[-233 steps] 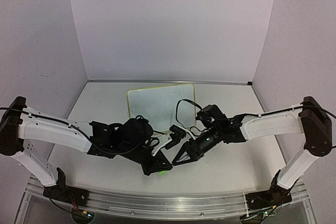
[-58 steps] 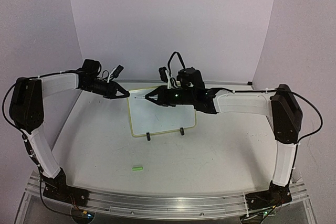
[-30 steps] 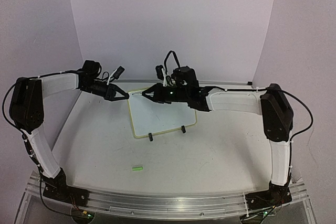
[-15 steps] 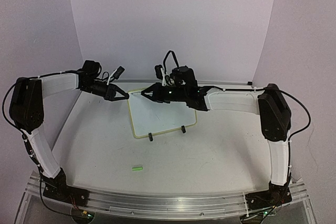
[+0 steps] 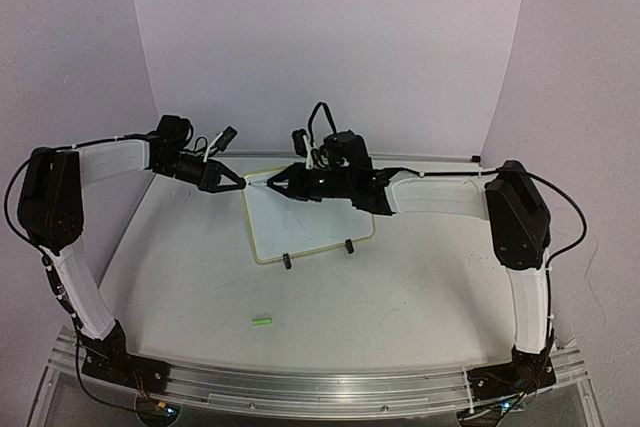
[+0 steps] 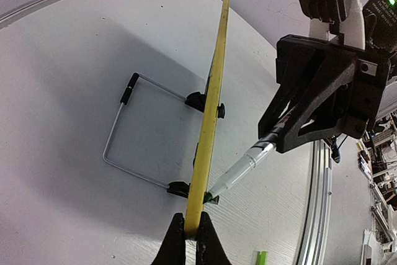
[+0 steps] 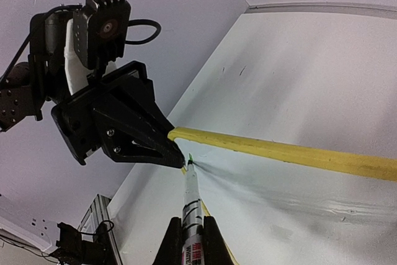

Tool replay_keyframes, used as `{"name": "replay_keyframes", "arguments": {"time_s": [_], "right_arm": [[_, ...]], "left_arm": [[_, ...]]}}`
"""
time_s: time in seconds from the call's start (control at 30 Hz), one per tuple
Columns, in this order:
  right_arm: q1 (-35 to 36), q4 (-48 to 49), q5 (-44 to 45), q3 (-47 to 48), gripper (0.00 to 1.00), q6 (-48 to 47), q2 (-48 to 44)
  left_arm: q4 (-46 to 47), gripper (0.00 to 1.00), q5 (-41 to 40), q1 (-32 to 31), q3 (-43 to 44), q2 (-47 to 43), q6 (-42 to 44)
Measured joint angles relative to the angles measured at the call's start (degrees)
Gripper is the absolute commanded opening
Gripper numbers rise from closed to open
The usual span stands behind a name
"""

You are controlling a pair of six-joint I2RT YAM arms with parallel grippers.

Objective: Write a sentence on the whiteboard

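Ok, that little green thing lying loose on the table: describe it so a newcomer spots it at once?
Find the whiteboard standing toward the back of the table, then come toward the near edge. There, nearer than the board's left foot, lies a short bright green piece, probably a marker cap. It alone lies loose, tiny beside the board.

left gripper (image 5: 241, 184), right gripper (image 5: 270, 184) and marker (image 6: 243, 166) crowd the whiteboard (image 5: 312, 219) corner.

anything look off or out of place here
Only a small green piece, likely a pen cap, lying loose on the table well in front of the whiteboard. Otherwise orderly: the left hand pinches the board's frame and the right hand holds the marker against it.
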Motion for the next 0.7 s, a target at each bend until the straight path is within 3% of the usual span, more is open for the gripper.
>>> {"name": "replay_keyframes", "arguments": {"time_s": [0.7], "right_arm": [[0.3, 4.3, -2.4, -7.0, 0.0, 0.9, -0.6]], "left_arm": [[-0.3, 0.0, -0.4, 0.1, 0.0, 0.0, 0.1]]}}
